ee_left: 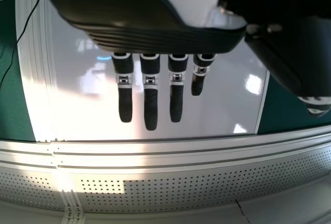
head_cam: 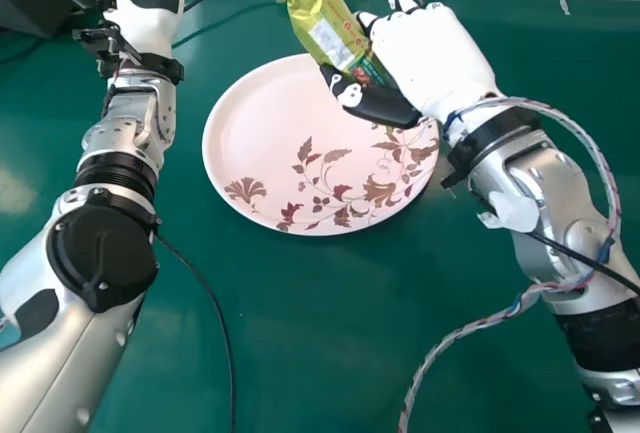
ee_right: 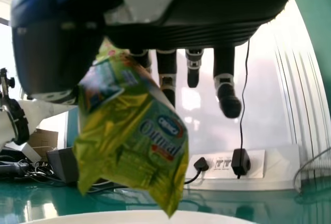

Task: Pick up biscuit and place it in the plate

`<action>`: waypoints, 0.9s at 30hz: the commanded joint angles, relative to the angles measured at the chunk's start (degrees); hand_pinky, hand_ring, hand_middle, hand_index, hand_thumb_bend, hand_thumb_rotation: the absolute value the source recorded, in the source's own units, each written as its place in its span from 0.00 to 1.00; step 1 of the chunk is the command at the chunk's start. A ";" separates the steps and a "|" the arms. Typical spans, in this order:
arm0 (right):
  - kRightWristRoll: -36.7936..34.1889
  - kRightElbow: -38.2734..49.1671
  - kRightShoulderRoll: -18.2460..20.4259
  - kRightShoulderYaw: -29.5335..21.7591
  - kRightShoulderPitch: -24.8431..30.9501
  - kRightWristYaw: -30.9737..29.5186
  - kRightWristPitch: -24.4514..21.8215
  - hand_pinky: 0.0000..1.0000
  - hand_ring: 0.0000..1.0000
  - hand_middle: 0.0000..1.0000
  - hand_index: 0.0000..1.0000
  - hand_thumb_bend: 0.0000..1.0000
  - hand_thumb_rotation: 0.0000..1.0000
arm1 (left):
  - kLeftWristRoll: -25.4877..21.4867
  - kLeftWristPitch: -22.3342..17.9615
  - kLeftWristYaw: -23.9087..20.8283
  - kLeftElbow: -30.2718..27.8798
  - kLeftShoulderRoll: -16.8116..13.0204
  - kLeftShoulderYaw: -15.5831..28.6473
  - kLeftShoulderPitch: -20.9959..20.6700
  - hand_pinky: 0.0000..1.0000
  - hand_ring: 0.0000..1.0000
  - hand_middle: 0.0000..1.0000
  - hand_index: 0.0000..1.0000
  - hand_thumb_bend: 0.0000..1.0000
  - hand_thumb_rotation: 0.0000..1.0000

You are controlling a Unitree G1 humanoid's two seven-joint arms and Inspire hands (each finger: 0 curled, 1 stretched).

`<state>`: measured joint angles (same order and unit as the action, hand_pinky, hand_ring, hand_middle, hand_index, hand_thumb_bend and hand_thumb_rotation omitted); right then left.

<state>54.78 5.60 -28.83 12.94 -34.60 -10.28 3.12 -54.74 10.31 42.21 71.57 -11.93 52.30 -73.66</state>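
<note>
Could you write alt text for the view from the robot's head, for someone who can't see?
A robot's right hand holds a yellow-green biscuit packet at the far edge of a pink plate with a leaf pattern, on a green table. Its left hand is at the upper left.

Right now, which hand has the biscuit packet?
The right hand: its thumb and fingers pinch the yellow-green packet, held up near the plate's far rim. The left hand holds nothing, fingers straight.
</note>
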 commanded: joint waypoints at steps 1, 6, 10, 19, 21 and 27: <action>-1.43 -0.95 -0.11 0.53 -1.15 -0.35 1.03 0.13 0.41 0.48 0.50 0.49 0.00 | 0.51 -0.04 1.17 -0.34 -0.40 -0.73 0.28 0.74 0.74 0.82 1.00 0.99 0.32; -2.59 -2.79 -0.35 1.16 -1.88 -1.29 1.71 0.13 0.41 0.48 0.50 0.49 0.00 | 0.25 0.46 1.01 -0.59 -0.29 -0.56 0.33 0.72 0.73 0.82 1.00 1.00 0.32; -3.99 -4.07 -0.34 1.46 -2.41 -3.04 1.66 0.12 0.42 0.48 0.49 0.49 0.00 | 0.20 0.94 1.54 -0.47 -0.46 -0.53 0.41 0.72 0.74 0.82 1.00 0.99 0.30; -5.07 -6.29 0.02 2.31 -3.57 -8.12 -0.87 0.13 0.42 0.48 0.49 0.49 0.00 | 0.59 0.18 1.65 -0.72 -0.28 -0.73 0.61 0.74 0.77 0.84 0.99 0.98 0.34; -5.15 -6.47 -0.03 2.55 -3.59 -8.87 -1.27 0.13 0.42 0.48 0.49 0.49 0.00 | 0.56 0.59 2.60 -0.50 -0.48 -0.74 0.74 0.74 0.78 0.84 0.99 0.98 0.34; -5.67 -6.82 -0.30 3.03 -3.47 -10.46 -1.83 0.13 0.41 0.48 0.49 0.49 0.00 | 0.54 0.67 2.95 -0.51 -0.43 -0.72 0.97 0.74 0.77 0.84 0.96 0.97 0.35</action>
<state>49.95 -1.25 -28.90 15.79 -37.18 -20.41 1.35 -54.62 10.88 44.22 71.49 -11.96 52.29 -73.24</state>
